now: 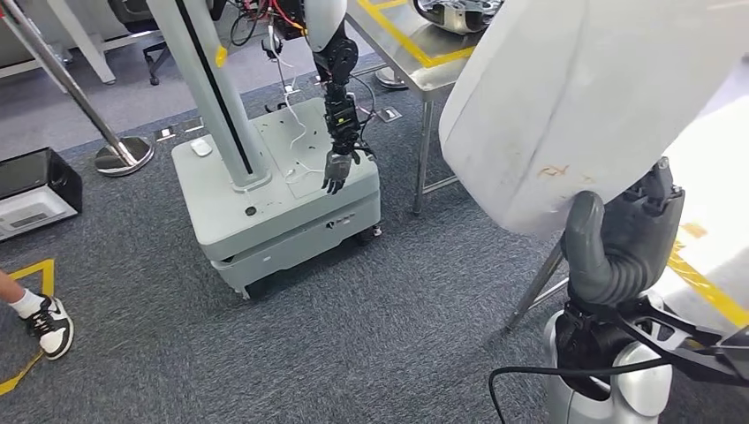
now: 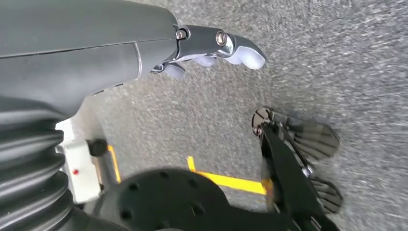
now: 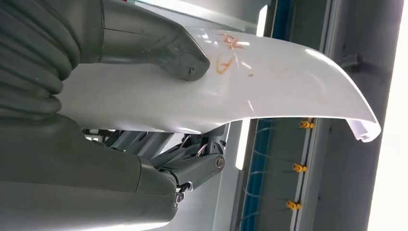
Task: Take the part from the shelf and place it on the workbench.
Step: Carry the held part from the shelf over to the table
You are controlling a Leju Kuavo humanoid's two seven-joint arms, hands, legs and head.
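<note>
Head view: grey carpet (image 1: 380, 336) covers the floor. One grey wheeled base (image 1: 274, 190) stands on it. Left of the base are one stanchion foot (image 1: 124, 155) and one person's shoe (image 1: 51, 325); right of it, one steel workbench (image 1: 415, 53). The right hand (image 1: 623, 243) grips one large white part (image 1: 583, 97), raised right of the base.

Left wrist view: the left hand (image 2: 211, 48) hangs over carpet, fingers loosely apart, holding nothing.

Right wrist view: the right hand's thumb (image 3: 159, 45) presses on the part's scratched face, fingers beneath.
</note>
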